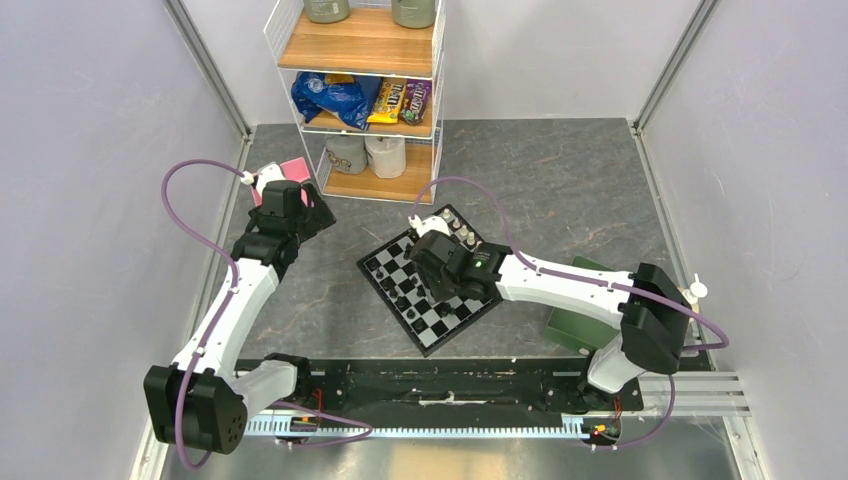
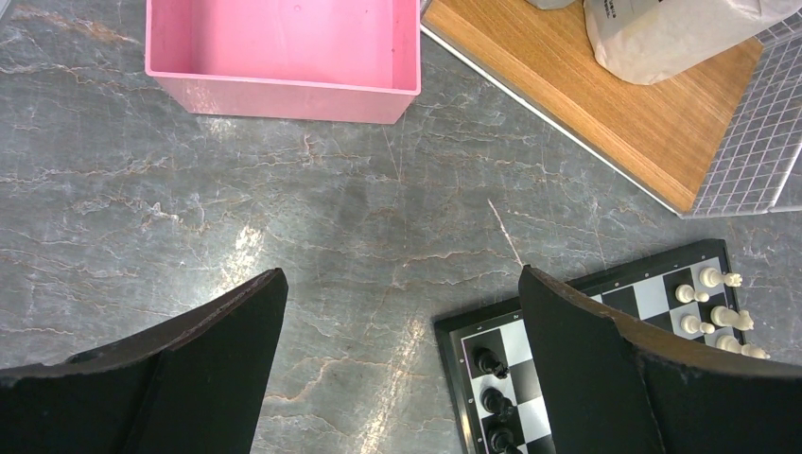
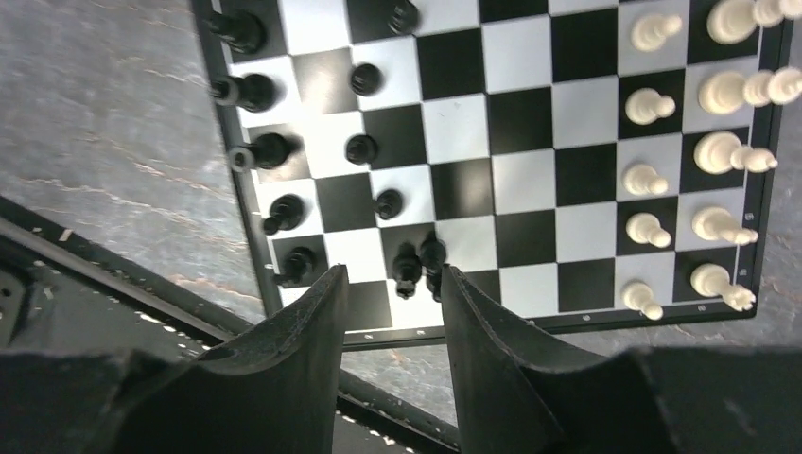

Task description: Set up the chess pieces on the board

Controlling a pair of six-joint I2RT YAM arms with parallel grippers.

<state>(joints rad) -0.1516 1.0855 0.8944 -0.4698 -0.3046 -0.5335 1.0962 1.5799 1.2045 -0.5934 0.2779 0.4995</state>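
Right wrist view: chess pieces (image 3: 646,178) mostly ranked on the board (image 3: 515,180), nearly done I'd say, black pair (image 3: 421,265) crowded by the half-spread right gripper (image 3: 394,274); left gripper (image 2: 402,274) wide, empty.

Your table (image 1: 580,190), grey and veined, you see the board (image 1: 440,325) at its centre, pink box (image 2: 284,96) far left, shelf rack (image 1: 365,185) beside it, green tray (image 1: 570,325) near right.

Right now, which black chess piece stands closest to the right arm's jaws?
The black piece just off the gap between the jaws, on the board's last row but one; another black piece crowds its right, the rest stand farther off.
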